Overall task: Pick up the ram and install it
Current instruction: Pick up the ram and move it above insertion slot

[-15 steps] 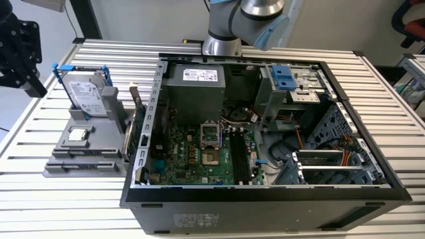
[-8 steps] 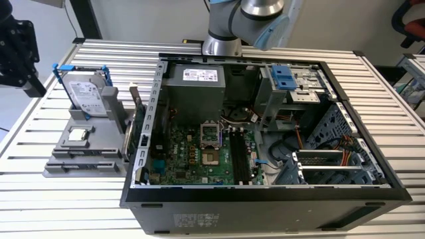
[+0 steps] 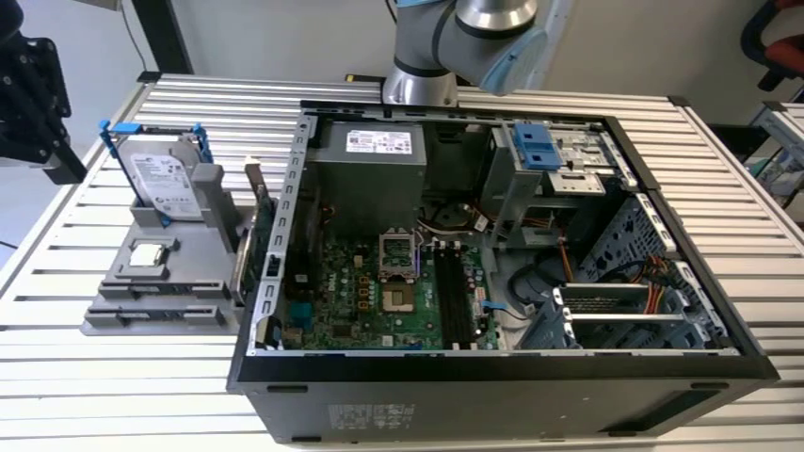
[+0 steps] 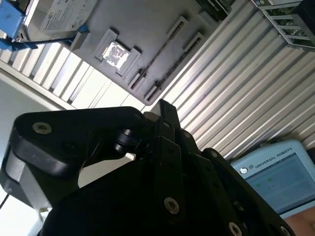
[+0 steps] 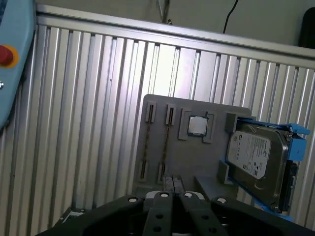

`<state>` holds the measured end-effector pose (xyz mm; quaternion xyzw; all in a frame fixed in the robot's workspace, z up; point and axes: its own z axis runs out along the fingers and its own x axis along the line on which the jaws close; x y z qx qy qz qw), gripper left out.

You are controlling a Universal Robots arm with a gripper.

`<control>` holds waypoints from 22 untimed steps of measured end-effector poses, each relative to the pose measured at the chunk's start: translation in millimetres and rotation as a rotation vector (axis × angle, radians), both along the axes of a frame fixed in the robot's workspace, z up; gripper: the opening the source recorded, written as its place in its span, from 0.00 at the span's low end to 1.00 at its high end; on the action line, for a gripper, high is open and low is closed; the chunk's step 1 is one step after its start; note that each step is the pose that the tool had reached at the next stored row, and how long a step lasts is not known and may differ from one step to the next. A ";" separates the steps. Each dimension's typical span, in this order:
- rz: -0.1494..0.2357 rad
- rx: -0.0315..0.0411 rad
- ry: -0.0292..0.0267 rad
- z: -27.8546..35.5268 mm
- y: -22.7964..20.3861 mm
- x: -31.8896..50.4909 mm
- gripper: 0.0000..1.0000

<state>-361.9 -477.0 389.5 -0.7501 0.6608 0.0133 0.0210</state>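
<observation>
The ram (image 5: 167, 142) is a thin dark strip seen edge-on, standing in one of two slot pairs on the grey holder (image 5: 189, 157). In the second wrist view the ram (image 4: 156, 55) crosses the holder (image 4: 142, 24) as a fine line. My gripper (image 5: 172, 181) hangs high beside the holder, short of the ram. Its fingers are pressed together and hold nothing. The black gripper body and one fingertip (image 4: 165, 106) show in the second wrist view. The arm (image 3: 468, 33) rises behind the open computer case (image 3: 301, 188).
On the holder (image 3: 120, 315) also sit a silver processor chip (image 5: 198, 125) and an upright hard drive (image 5: 258, 157) with blue rails. The case holds a green motherboard (image 3: 364, 297) with black memory slots (image 3: 458, 292). A control tablet (image 4: 275, 172) lies beside the slatted table (image 3: 741, 188).
</observation>
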 end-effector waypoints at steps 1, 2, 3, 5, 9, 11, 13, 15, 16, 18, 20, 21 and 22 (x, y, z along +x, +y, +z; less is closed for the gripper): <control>0.000 0.0000 0.0000 0.0 0.0 0.0 0.00; 0.000 -0.0001 0.0000 0.0 0.0 0.0 0.00; 0.000 0.0000 0.0000 0.0 0.0 0.0 0.00; 0.000 0.0000 0.0000 0.0 0.0 0.0 0.00; 0.001 0.0000 0.0001 0.0 0.0 0.0 0.00; 0.001 0.0000 0.0000 0.0 0.0 0.0 0.00; 0.001 0.0000 0.0000 0.0 0.0 0.0 0.00; 0.001 0.0000 0.0000 0.0 0.0 0.0 1.00; 0.001 0.0000 0.0001 0.0 0.0 0.0 1.00; 0.001 0.0000 0.0000 0.0 0.0 0.0 1.00; 0.001 0.0000 0.0000 0.0 0.0 0.0 1.00; 0.002 0.0000 0.0000 0.0 0.0 0.0 1.00; 0.002 0.0000 0.0000 0.0 0.0 0.0 1.00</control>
